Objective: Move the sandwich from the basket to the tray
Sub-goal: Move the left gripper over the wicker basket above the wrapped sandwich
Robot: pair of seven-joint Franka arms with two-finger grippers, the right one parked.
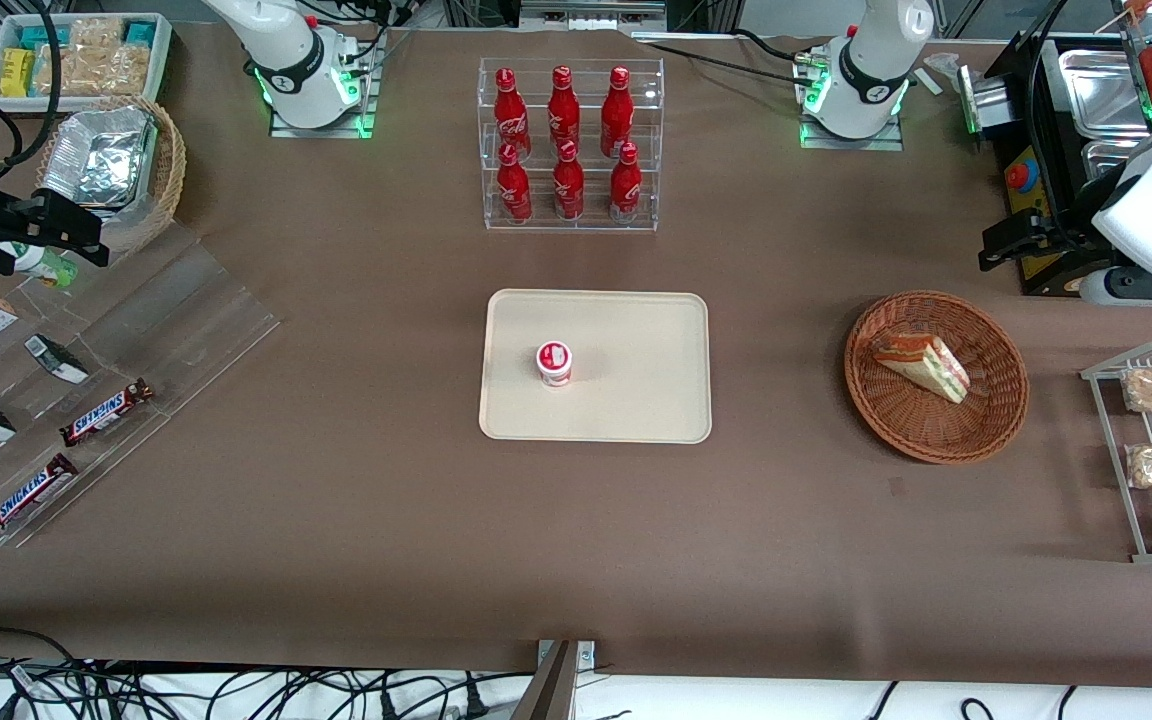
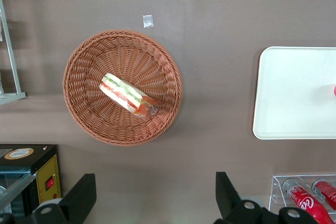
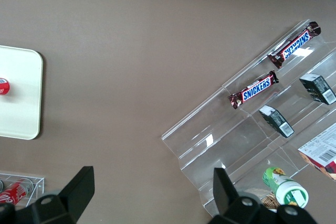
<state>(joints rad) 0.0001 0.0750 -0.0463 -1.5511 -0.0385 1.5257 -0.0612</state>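
The gripper (image 2: 152, 198), jaws spread, hangs above the basket's (image 2: 79, 103) edge; the sandwich (image 2: 127, 95) probably lies slantwise to them.

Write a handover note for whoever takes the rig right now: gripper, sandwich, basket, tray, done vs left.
Gripper: jaws open, empty, raised above the basket's edge.
Sandwich: lying in the basket, untouched.
Tray: mid-table, toward the parked arm's end from the basket; a small red-lidded cup stands on it, rest bare.
Done: nothing yet.
Left: descend, grasp sandwich, carry it to the tray, release on a bare part.
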